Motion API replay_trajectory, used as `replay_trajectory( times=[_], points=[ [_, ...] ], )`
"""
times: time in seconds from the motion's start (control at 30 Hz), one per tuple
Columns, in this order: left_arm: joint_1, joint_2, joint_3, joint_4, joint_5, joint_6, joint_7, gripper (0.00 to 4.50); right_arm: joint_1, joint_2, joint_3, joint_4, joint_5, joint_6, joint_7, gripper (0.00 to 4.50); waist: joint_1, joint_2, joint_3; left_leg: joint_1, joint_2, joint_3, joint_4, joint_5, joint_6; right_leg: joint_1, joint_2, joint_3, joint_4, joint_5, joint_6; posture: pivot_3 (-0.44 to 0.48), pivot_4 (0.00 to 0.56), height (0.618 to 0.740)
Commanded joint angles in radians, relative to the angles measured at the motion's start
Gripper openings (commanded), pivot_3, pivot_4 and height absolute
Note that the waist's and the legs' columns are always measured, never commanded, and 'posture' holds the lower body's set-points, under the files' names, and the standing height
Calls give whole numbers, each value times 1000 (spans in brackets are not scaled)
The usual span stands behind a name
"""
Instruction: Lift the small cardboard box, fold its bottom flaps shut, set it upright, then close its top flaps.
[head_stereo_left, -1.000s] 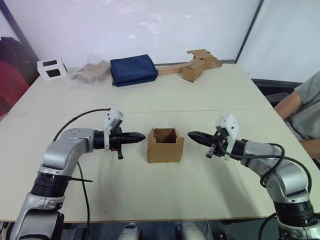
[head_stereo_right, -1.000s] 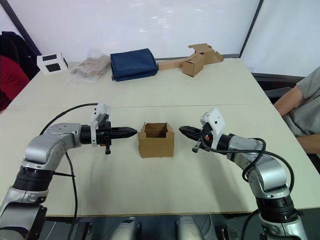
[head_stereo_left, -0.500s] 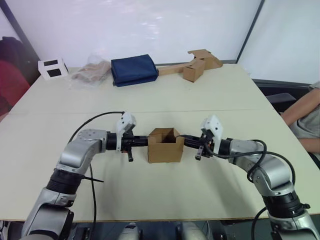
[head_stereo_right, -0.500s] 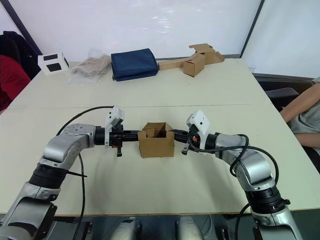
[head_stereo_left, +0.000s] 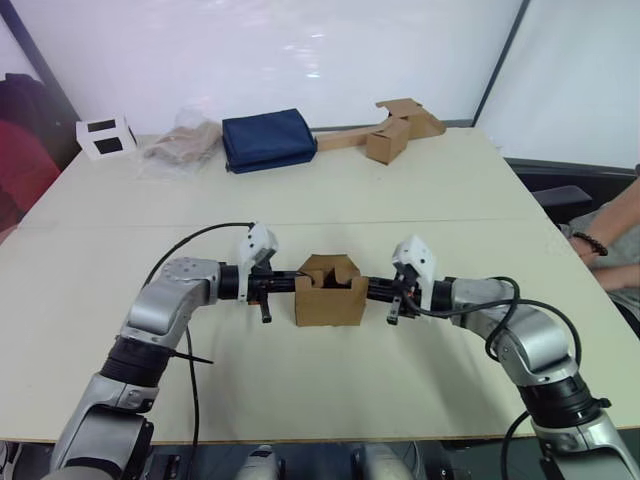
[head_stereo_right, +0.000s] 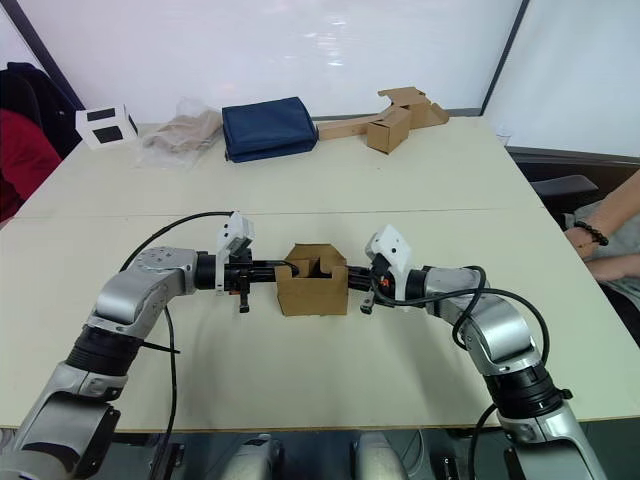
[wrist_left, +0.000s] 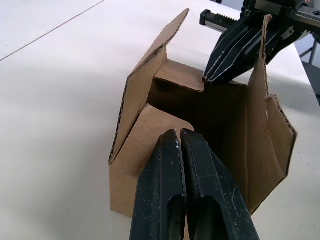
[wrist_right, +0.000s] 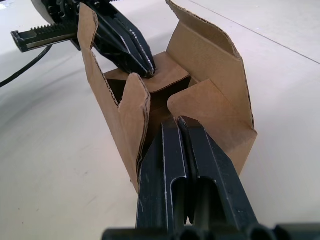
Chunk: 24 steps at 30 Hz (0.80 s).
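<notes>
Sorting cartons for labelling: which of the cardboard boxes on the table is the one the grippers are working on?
The small cardboard box nearest the robot, flaps up, with the left gripper and right gripper pressing its sides; the tan box sits far back.

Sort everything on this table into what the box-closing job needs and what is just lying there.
Needed:
small cardboard box
its top flaps
left gripper, shut
right gripper, shut

Lying about:
navy fabric bundle
white box with black panels
clear plastic bag
tan box on a long strip

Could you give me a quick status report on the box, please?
Both grippers, left and right, shut, tips pressing the side flaps inward. Box upright on the table, top partly folded. Nothing in the way.
</notes>
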Motion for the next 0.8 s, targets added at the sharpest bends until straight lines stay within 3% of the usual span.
replay_trajectory(
  times=[0.03,0.2,0.4,0.6,0.8],
  points=[
    [-12,15,37,-26,-31,19,-8,90,-20,-9,-56,-19,41,7,10,0,0,0,0,0,0,0,0,0,0,0,0,0,0,0,0,0,150,740],
    [-13,104,94,-45,-102,75,-87,90,-28,-34,-198,-100,219,134,14,0,-1,0,0,0,0,0,0,0,0,0,0,0,0,0,0,0,150,740],
    [-111,93,141,156,-72,22,-61,90,-58,-83,-291,-199,359,254,-31,0,2,0,0,0,0,0,0,0,0,0,0,-1,0,0,0,0,150,740],
    [-233,1,70,453,57,-144,-66,90,-47,-102,-180,-416,475,364,-67,0,1,0,0,0,0,-1,0,0,0,0,0,-1,-1,0,0,0,150,740],
    [-309,-86,22,696,144,-280,-114,90,-36,-117,32,-461,234,219,-112,0,-1,0,0,-1,0,0,0,0,0,-1,0,-1,-1,0,0,0,150,740]
  ],
)
